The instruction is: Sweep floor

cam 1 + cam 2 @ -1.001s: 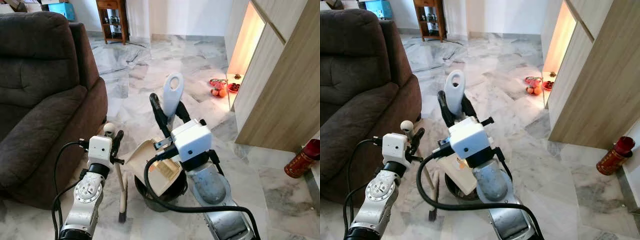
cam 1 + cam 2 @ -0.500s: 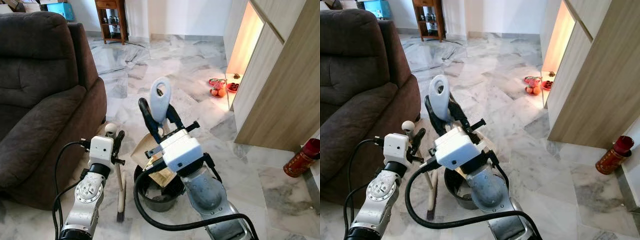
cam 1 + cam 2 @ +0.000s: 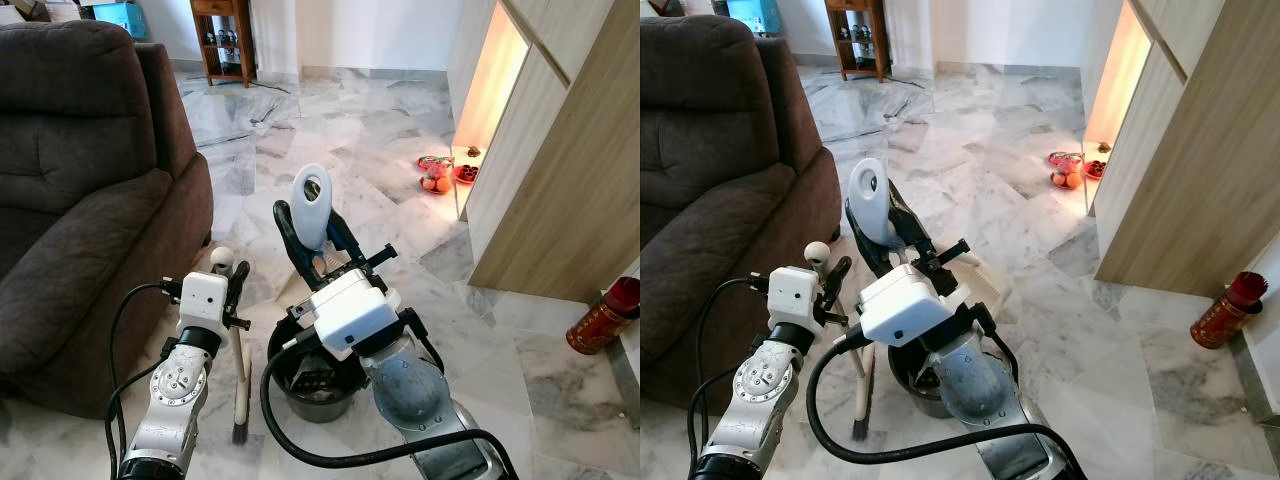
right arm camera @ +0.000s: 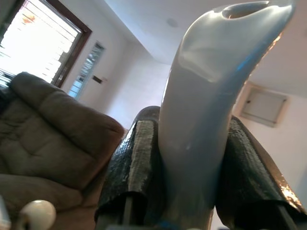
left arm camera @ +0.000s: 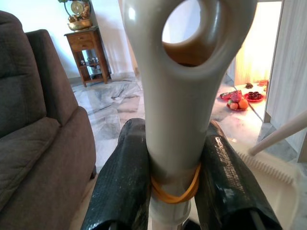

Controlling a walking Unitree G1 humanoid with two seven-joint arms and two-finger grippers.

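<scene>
Dustpan tipped over a black bucket (image 3: 318,385) on glossy marble floor (image 3: 400,130).
Right gripper (image 3: 312,238) clamps the smooth pale dustpan handle (image 3: 310,205); left gripper (image 3: 233,280) grasps the cream broom handle (image 3: 238,350), left of the bucket.

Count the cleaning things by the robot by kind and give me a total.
Brooms: 1, broom in the left gripper
Dustpans: 1, dustpan handle in the right gripper
Buckets: 1, black bucket
Total: 3
</scene>
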